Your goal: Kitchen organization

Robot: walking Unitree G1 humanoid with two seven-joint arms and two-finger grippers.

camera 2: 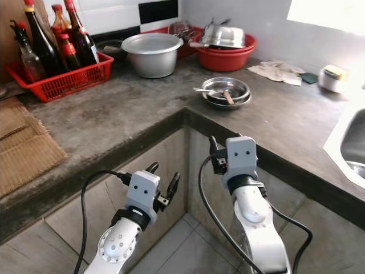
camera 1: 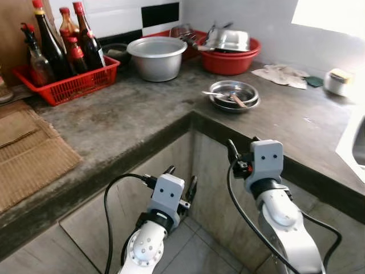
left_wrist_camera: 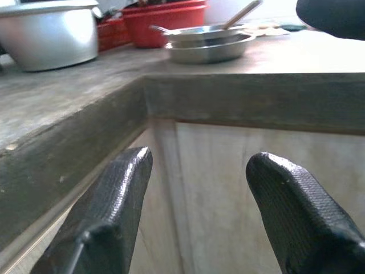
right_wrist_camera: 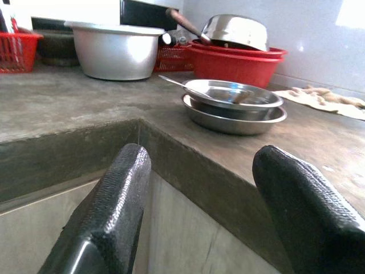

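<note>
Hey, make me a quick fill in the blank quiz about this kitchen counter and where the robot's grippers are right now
1. The sauce bottles stand in a ____ basket.
2. Both the left gripper and the right gripper have their fingers ____.
3. The steel plates sit near the counter's inner ____.
4. The pots at the back are piled in a red ____.

Missing words: red; open; corner; basin

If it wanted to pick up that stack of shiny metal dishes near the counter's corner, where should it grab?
Probably the near rim of the stacked steel dishes, coming low from the counter's front edge with the right gripper, one finger over the lip, one under. The rim flares outward, and the spoons inside lean to the left and out over the near rim.
</note>
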